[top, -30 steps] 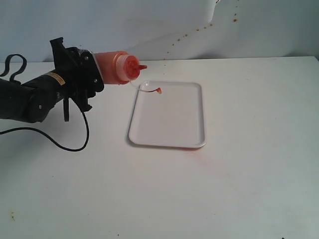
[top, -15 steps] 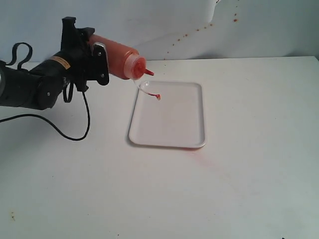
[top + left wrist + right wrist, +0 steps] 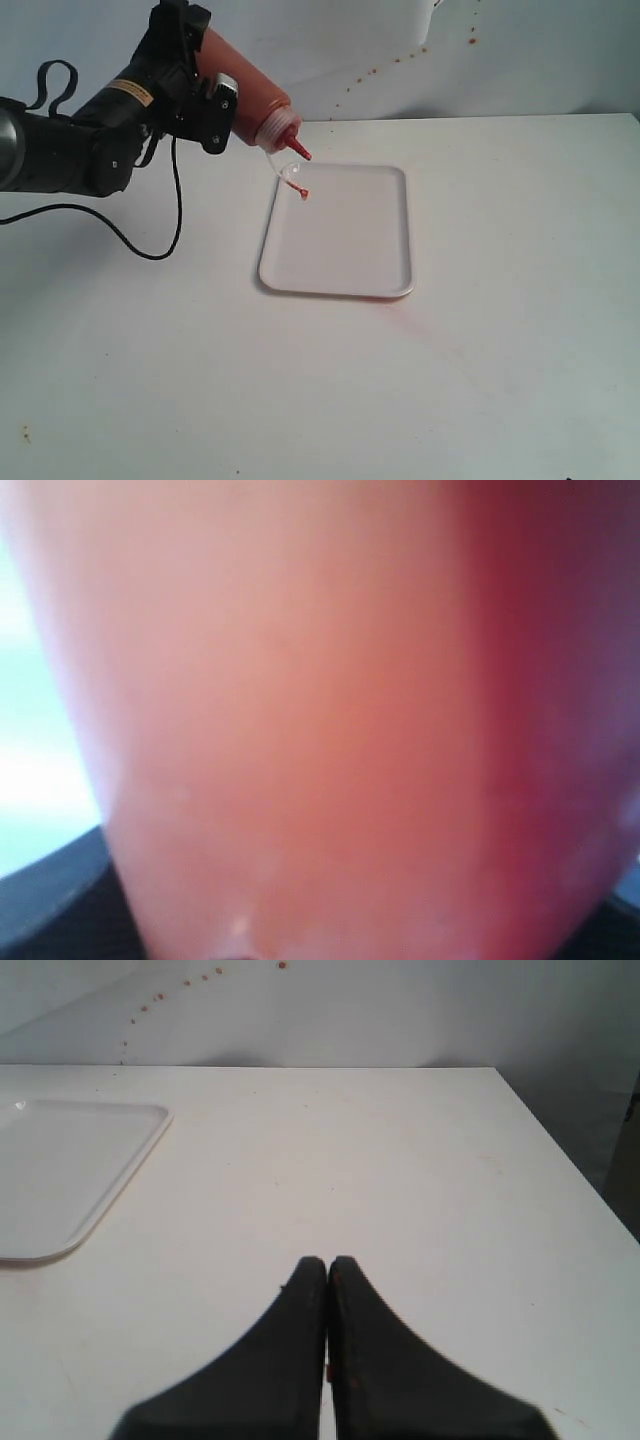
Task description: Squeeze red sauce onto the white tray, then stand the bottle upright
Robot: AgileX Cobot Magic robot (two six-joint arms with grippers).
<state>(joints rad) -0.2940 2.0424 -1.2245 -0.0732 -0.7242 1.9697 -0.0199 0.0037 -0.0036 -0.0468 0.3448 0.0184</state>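
Item: my left wrist view gives only blurred bottle (image 3: pixel 320 720) wall; exterior shows left gripper (image 3: pixel 213 108) clamped on it, nozzle tilted toward tray (image 3: pixel 350 235); right gripper (image 3: pixel 327 1266) closed, empty.

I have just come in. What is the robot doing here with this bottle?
The left gripper grips the bottle and holds it tilted in the air. Its nozzle points down over the far left corner of the white tray, as the exterior view shows it. The small tethered cap dangles below the nozzle. No clear sauce shows on the tray, so the squeezing looks not yet done. The right gripper is shut and empty, over the table to the right of the tray.
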